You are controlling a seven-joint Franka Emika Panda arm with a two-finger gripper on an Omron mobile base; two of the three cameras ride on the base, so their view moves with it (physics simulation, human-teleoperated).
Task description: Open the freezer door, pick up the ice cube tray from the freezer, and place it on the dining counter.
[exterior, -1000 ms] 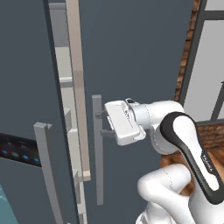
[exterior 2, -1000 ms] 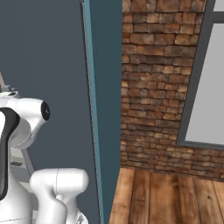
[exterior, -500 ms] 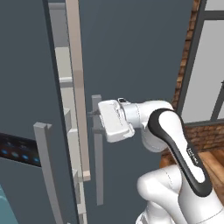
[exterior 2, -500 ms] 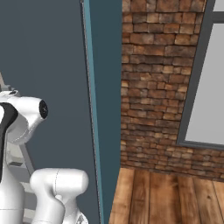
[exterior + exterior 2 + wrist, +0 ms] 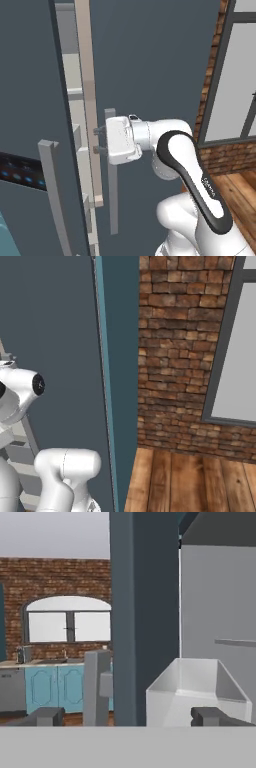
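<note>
The freezer door, slate-grey with a blue-lit panel and a bar handle, stands ajar. Pale shelves of the freezer show in the gap. My gripper points left at that gap, open and holding nothing. In the hand view the door's edge rises between the open gripper's tips, with the handle to its left and a white door bin to its right. The ice cube tray is hidden. The dining counter is out of view.
The plain slate-grey door with its own bar handle sits right behind my hand. A brick wall and window stand to the right over a wooden floor. Teal cabinets show far off.
My hand has slid left, from beside the plain door's handle to the gap at the freezer door's edge. The gripper has stayed open.
</note>
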